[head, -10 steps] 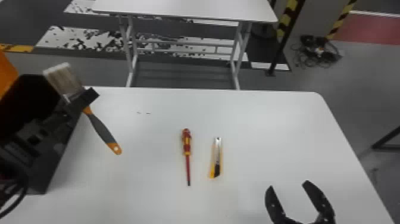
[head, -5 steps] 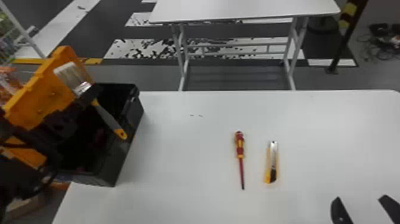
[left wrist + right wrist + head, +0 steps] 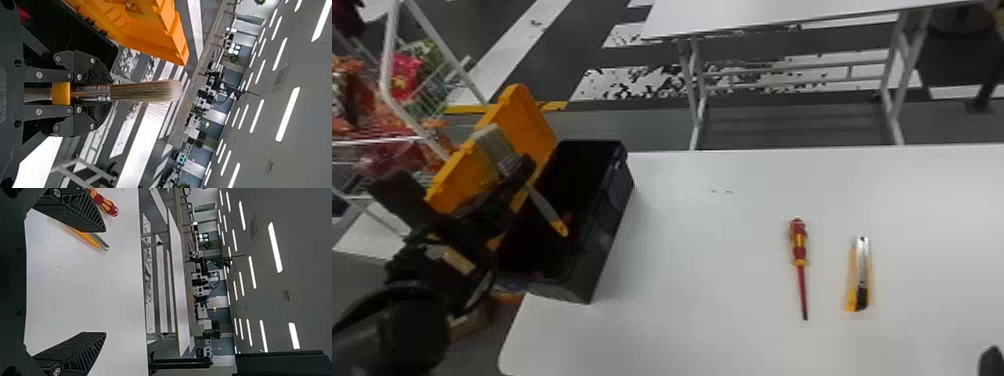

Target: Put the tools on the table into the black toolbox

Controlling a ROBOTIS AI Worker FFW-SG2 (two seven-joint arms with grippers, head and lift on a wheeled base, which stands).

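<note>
In the head view my left gripper (image 3: 519, 170) is over the black toolbox (image 3: 604, 240), holding the paintbrush (image 3: 547, 208) tilted, bristles up and handle over the box's open interior. The left wrist view has the gripper (image 3: 92, 94) closed on the brush's metal collar, with the bristles (image 3: 145, 91) sticking out past it. A red and yellow screwdriver (image 3: 799, 250) and a yellow utility knife (image 3: 859, 277) lie side by side on the white table (image 3: 712, 260). At the lower right corner, part of my right gripper (image 3: 992, 362) shows; in the right wrist view that gripper (image 3: 103, 282) has its fingers wide apart.
The toolbox's orange lid (image 3: 524, 120) stands raised on its far left side. A wire rack with colourful packets (image 3: 407, 80) is beyond it at the left. Another white table (image 3: 762, 15) stands behind the work table.
The head view has swung left, bringing the whole toolbox, its lid and the rack into view. The brush is still gripped by the left gripper; screwdriver and knife still lie on the table.
</note>
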